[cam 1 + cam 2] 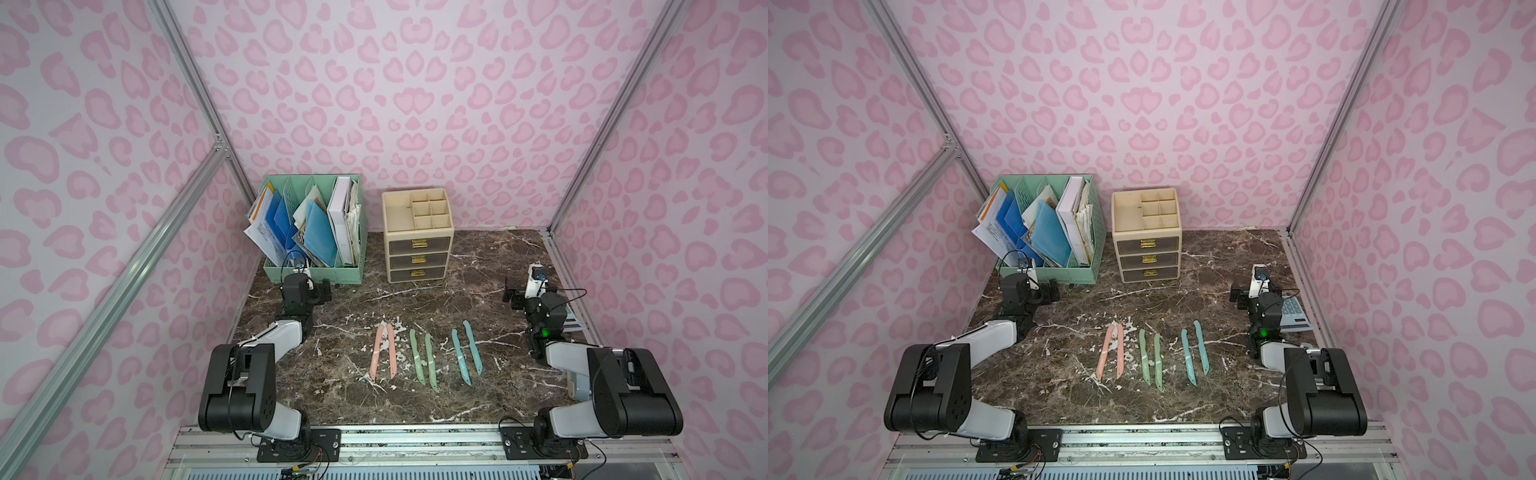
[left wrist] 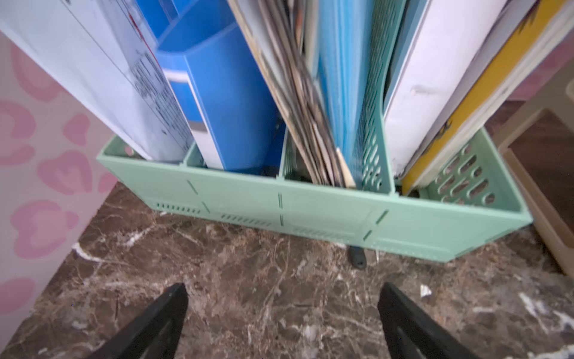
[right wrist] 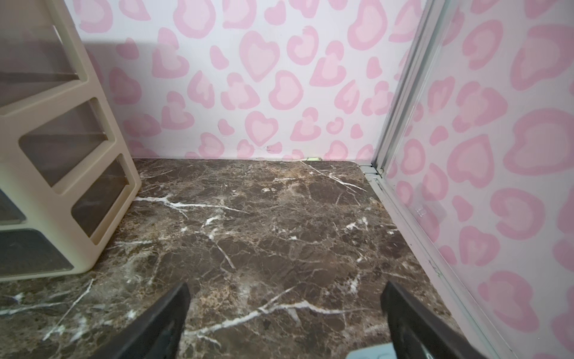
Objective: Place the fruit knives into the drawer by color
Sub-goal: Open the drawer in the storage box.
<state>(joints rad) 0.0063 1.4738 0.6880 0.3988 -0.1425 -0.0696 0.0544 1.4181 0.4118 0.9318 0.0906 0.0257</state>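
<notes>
Leaning in the mint file rack (image 1: 316, 274) are papers (image 1: 266, 235) and blue folders (image 1: 320, 232); the cream drawer unit (image 1: 419, 250) has its drawers shut. The left gripper (image 2: 282, 310) and right gripper (image 3: 285, 310) gape empty.

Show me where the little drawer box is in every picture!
Top view: drawer box at the back, right of the green file rack.
Top view: same spot, right of the rack.
Left wrist: a beige sliver at the picture's edge, beside the rack.
Right wrist: its side fills one edge.
Shared landmark: the brown marble table.
</notes>
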